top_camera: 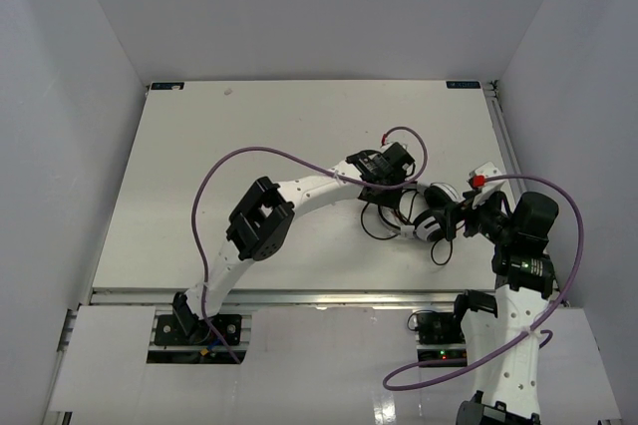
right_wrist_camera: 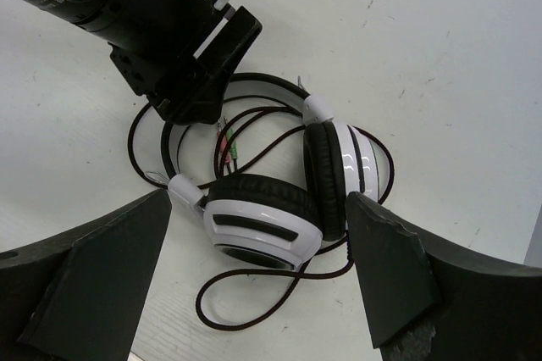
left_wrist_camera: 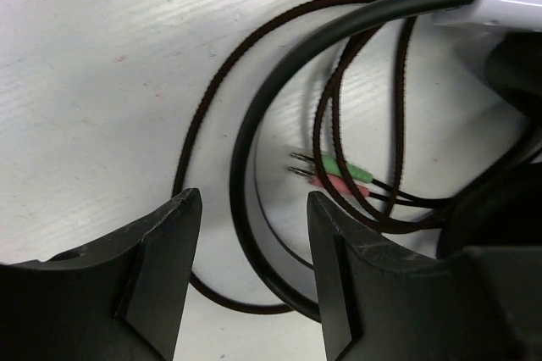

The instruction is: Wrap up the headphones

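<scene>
**Item:** headphones (top_camera: 427,217), white shells and black pads. They lie on the white surface (top_camera: 249,146), right of middle and toward the near edge, between the two tools. The cord is unwound.

1. **Left tool** (left_wrist_camera: 252,200). The jaws are apart with nothing clamped, over the left side of the headset. The dark inner arc of the headband (left_wrist_camera: 279,81) and a strand of cord run through the gap between them. The wrist view is too close to show whether the fingertips sit at band level or above it. Risk: closing here would likely pinch band and cord together. A pull would then drag the whole headset rather than free a length of cord.

2. **Cord** (right_wrist_camera: 254,280). Thin, dark and braided. Several loose loops lie inside the headband's curve, and another trails on the near side of the ear cups. Risk: crossed loops may cinch into a knot if drawn from one end.

3. **Plugs** (left_wrist_camera: 339,176). One green and one pink, side by side inside the loops. Risk: they could snag on a strand or the band as cord is taken up.

4. **Ear cups** (right_wrist_camera: 271,217). Turned in close together, with nothing pinning them. Risk: they could slide or tip under cord tension.

5. **Right tool** (right_wrist_camera: 258,200). The jaws are wide apart and empty, above the ear cups. Risk: coming down, it may trap the near loop under a finger. It may also meet the left tool, which is close by.
</scene>
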Tool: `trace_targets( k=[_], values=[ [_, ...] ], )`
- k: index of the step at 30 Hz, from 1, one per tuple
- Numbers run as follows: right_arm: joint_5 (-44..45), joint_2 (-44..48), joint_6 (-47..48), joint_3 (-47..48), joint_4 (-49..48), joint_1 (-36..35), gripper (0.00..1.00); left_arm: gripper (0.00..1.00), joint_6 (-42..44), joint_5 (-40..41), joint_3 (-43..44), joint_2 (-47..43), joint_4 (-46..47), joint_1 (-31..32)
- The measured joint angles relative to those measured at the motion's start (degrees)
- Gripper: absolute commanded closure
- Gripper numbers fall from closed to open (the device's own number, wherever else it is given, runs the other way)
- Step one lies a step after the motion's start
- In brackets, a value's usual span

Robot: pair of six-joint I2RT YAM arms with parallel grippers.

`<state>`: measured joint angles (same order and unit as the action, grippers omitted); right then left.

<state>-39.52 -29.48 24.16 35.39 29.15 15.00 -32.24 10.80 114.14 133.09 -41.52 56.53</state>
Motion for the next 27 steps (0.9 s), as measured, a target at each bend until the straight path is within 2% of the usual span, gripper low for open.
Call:
trace_targets(
  k=[6, 14, 19, 23, 27],
  values=[
    [-0.36, 0.6, -0.41, -0.33, -0.59, 0.07, 0.1, 0.57, 4.06, -1.04, 0.25, 1.43, -0.33, -1.05],
    [-0.99, 2.38, -0.72, -0.43, -0.64, 0.31, 0.1, 0.72, 8.66, -5.93, 1.19, 3.4, 1.47, -1.65],
    [-1.02, 2.39, -1.03, -0.43, -0.64, 0.37, 0.1, 0.95, 8.76, -6.87, 1.12, 3.48, 2.15, -1.84],
    [-1.03, 2.39, -1.24, -0.41, -0.61, 0.37, 0.1, 1.0, 8.59, -6.99, -0.26, 2.85, 3.77, -2.0],
    [-3.08, 2.45, 0.28, 0.61, 0.85, 0.37, 0.1, 1.0, 7.0, -6.71, -5.06, -0.28, 5.23, -2.49]
  ],
)
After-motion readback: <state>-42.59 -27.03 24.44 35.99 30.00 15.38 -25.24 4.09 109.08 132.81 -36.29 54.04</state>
